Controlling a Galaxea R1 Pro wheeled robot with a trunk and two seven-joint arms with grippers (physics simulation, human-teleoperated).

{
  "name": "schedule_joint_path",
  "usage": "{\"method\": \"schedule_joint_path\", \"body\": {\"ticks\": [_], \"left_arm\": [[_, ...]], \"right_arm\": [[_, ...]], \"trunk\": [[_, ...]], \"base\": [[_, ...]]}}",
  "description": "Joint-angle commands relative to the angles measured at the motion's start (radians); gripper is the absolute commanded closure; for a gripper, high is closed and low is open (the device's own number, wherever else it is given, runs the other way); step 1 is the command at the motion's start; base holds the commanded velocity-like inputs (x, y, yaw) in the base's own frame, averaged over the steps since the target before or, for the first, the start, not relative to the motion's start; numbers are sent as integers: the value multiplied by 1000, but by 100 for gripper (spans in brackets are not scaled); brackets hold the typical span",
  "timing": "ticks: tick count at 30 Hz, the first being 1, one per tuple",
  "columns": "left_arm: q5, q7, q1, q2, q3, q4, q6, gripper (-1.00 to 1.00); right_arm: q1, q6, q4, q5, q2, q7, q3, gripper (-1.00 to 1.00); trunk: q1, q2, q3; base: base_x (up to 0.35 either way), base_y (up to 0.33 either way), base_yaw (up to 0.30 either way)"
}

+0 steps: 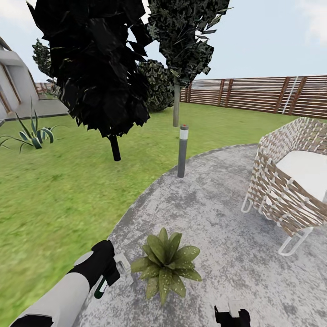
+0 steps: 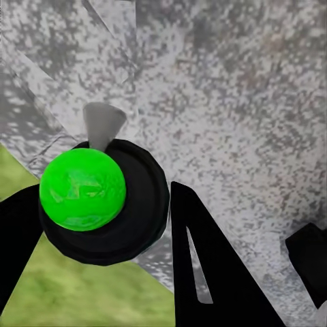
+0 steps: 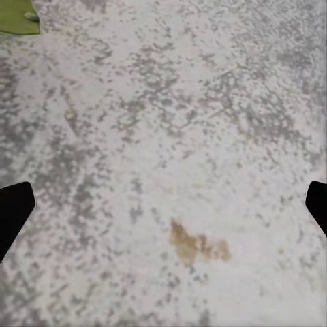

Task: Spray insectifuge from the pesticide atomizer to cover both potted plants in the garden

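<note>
Atomizer (image 1: 102, 286) gripped in the left gripper (image 1: 109, 272), low at the patio (image 1: 218, 204) edge, just beside the plant (image 1: 165, 265). Long axis tilted, white-and-green end poking down toward the paving. From the left wrist view, seen end-on: bright green cap (image 2: 82, 189) on a black disc, grey nozzle (image 2: 103, 125) sticking out past it toward the paving (hard to say exactly how steep). Jaws closed on the bottle, dark fingers (image 2: 211, 272) either side.

Left arm reaching in from the low left corner, white forearm then black wrist, angled forward toward the plant. Right gripper (image 1: 232, 315) barely peeking in at the bottom edge, over bare paving near the plant. Right wrist view: jaws spread wide, fingertips (image 3: 13, 208) far apart at the edges, nothing between but speckled grey stone with a brownish stain (image 3: 197, 245).

Plant sitting on the patio near the lawn (image 1: 59, 195) edge, speckled leaves spread flat. Beyond it a grey bollard lamp (image 1: 182, 151), a woven chair (image 1: 286, 181) off right, dark trees (image 1: 97, 68) and a slat fence (image 1: 259, 93) behind.
</note>
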Motion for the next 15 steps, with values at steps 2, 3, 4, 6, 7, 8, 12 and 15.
{"method": "schedule_joint_path", "body": {"ticks": [2, 3, 4, 6, 7, 8, 12, 15], "left_arm": [[-6, -7, 0, 0, -2, -2, 4, 100], [-6, -7, 0, 0, -2, -2, 4, 100], [-6, -6, 0, 0, -2, -2, 4, 100], [-7, -7, 0, 0, -3, -2, 5, 100], [-7, -6, 0, 0, -3, -2, 5, 100], [-7, -6, 0, 0, -3, -2, 5, 100], [-7, -6, 0, 0, -2, -1, 5, 100], [-7, -6, 0, 0, -2, -1, 5, 100]], "right_arm": [[-1, -2, 1, -4, 0, -5, 8, -100], [-1, -2, 1, -5, -1, -5, 8, -100], [-1, -2, 1, -5, -1, -4, 8, -100], [-1, -2, 1, -5, -2, -4, 8, -100], [-1, -2, 1, -5, -2, -4, 8, -100], [-1, -2, 1, -5, -2, -4, 8, -100], [-1, -2, 1, -5, -1, -5, 8, -100], [-1, -2, 1, -4, 0, -4, 9, -100]], "trunk": [[0, 0, -1], [0, 0, -1], [0, 0, -1], [0, 0, -1], [0, 0, -1], [0, 0, -1], [0, 0, -1], [0, 0, -1]], "base": [[0, 0, -67], [0, 0, -194], [-15, 0, -233], [-81, 0, -255], [-162, 0, -269], [-187, 0, -271], [-235, 117, -274], [-268, 211, -182]]}}
